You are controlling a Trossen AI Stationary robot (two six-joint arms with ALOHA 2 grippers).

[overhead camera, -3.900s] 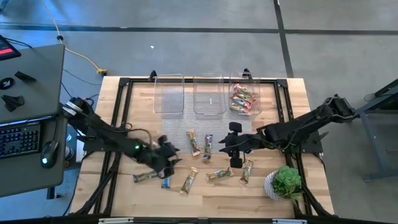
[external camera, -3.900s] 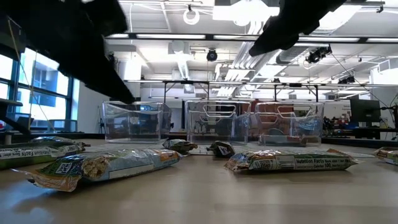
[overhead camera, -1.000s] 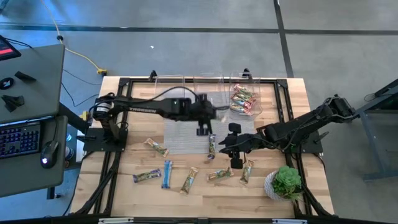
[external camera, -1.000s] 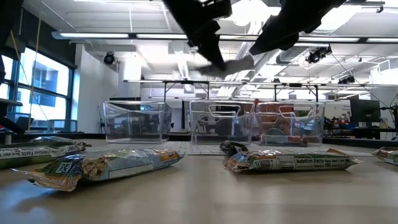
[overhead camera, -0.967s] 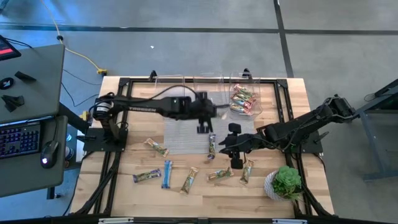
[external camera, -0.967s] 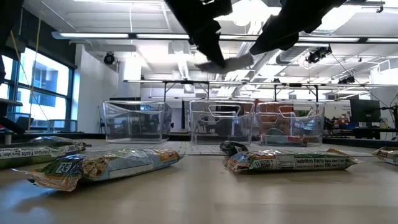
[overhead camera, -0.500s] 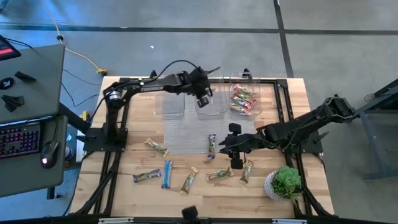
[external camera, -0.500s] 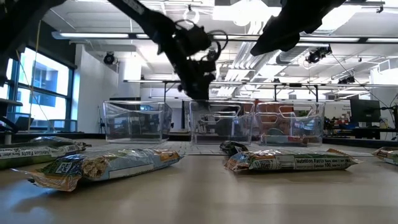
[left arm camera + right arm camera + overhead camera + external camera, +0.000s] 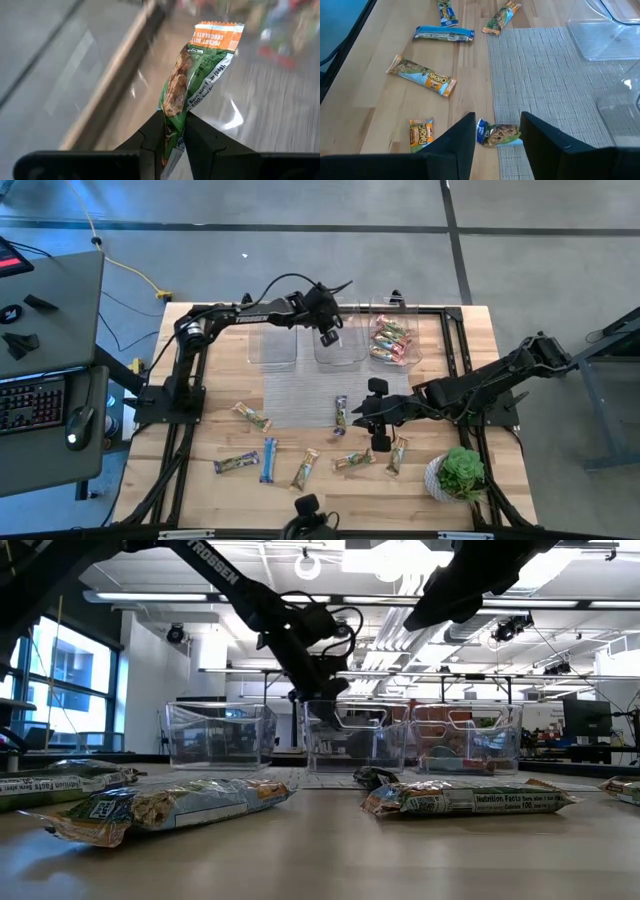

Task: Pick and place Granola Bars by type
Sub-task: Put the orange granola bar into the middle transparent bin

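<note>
high view: the left gripper (image 9: 328,335) hangs over the middle bin (image 9: 337,340) at upper centre; the right gripper (image 9: 368,416) waits mid-frame, loose granola bars (image 9: 268,459) lower centre. left wrist view: fingers (image 9: 153,136) pinch a green-orange bar (image 9: 194,85). right wrist view: fingers (image 9: 461,138) spread above a blue-ended bar (image 9: 498,134).
</note>
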